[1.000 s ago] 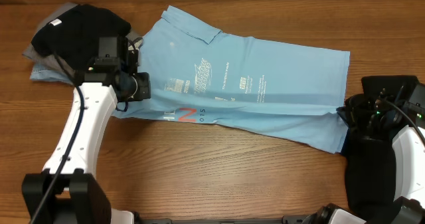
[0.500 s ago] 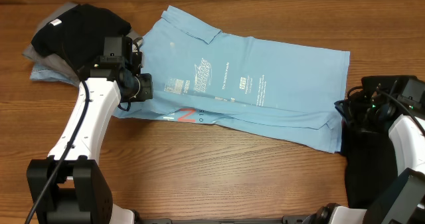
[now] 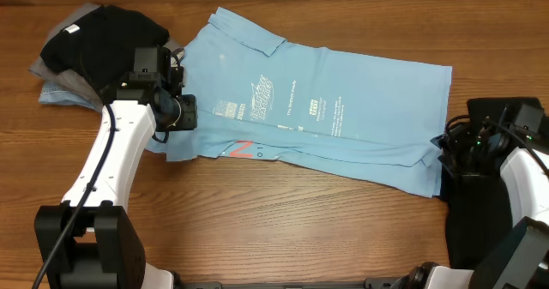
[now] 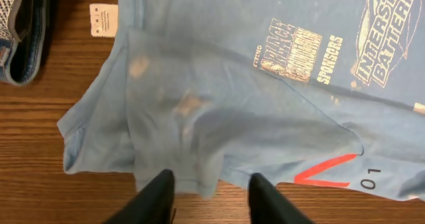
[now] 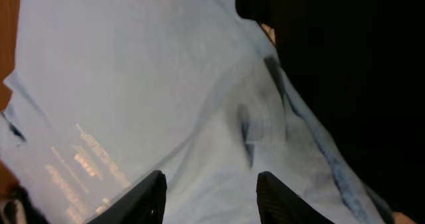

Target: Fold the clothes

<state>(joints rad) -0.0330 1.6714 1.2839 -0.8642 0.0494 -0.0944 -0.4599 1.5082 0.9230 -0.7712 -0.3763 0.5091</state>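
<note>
At upper left, a dark garment pile [image 3: 99, 32] sits partly behind our arm. Our left gripper [image 4: 211, 179] is parted and empty at the shoulder end of the sky-blue T-shirt [image 3: 343, 109], which is spread mid-frame. Our right gripper [image 5: 209, 179] is parted and empty over the shirt's far-right edge, where a black shape [image 5: 345, 84] we cannot identify hides part of it.

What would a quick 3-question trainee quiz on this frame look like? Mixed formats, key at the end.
1. True or false: the left hand is clamped shut on the blue T-shirt.
2. What tops the pile at the table's far-left corner? A) a black garment B) a cardboard box C) a pair of shoes
3. Fill in: the shirt's end away from that pile lies under the ___ hand.
Key: 1 false, its fingers stand apart; 2 A; 3 right hand.
</note>
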